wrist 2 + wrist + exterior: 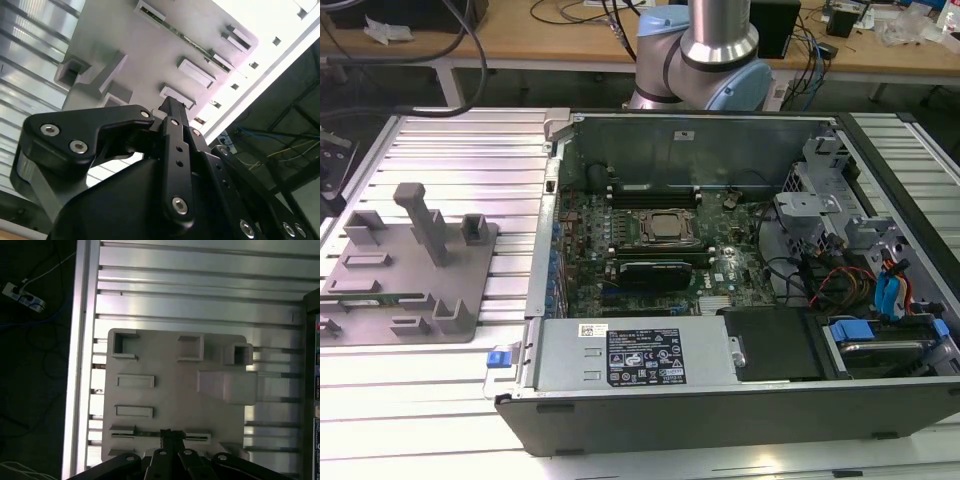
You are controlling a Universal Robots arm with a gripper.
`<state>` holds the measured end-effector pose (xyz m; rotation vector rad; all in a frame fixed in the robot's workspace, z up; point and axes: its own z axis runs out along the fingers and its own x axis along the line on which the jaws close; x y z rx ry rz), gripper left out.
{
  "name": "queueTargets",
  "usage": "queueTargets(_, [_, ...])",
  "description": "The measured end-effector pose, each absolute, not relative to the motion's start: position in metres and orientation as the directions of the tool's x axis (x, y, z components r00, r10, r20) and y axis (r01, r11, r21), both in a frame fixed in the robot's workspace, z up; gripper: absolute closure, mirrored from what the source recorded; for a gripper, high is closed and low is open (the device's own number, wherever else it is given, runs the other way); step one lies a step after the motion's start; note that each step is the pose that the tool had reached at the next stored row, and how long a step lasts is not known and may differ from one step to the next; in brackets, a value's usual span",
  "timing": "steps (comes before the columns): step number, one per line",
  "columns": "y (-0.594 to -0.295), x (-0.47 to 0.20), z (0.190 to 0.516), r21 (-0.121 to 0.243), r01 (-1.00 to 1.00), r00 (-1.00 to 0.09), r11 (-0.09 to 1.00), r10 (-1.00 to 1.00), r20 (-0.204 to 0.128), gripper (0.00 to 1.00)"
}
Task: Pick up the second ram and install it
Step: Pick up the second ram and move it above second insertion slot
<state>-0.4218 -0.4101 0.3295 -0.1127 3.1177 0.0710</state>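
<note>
Gripper [170, 435] above 2nd ram [147, 433], lying in gray tray [175, 405].

The flat plastic tray [410, 270] is plain grey. The long thin circuit-board stick [375, 297] in it is green. The ribbed metal table [450, 140] is shiny silver with straight stripes. The open metal computer case [720, 418] is black, and the big flat board [650, 255] inside is green with dark parts. The round robot arm [710, 50] is silver and light blue. The metal gripper [172, 105] is black.
</note>
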Motion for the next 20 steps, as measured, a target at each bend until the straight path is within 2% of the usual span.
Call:
queueTargets(13, [-0.41,-0.4215,0.3296,0.051,-0.257,-0.966,0.965,-0.256,-0.023,0.92])
queueTargets(20, [-0.41,-0.4215,0.3286,0.051,-0.517,-0.856,0.855,-0.517,-0.019,0.92])
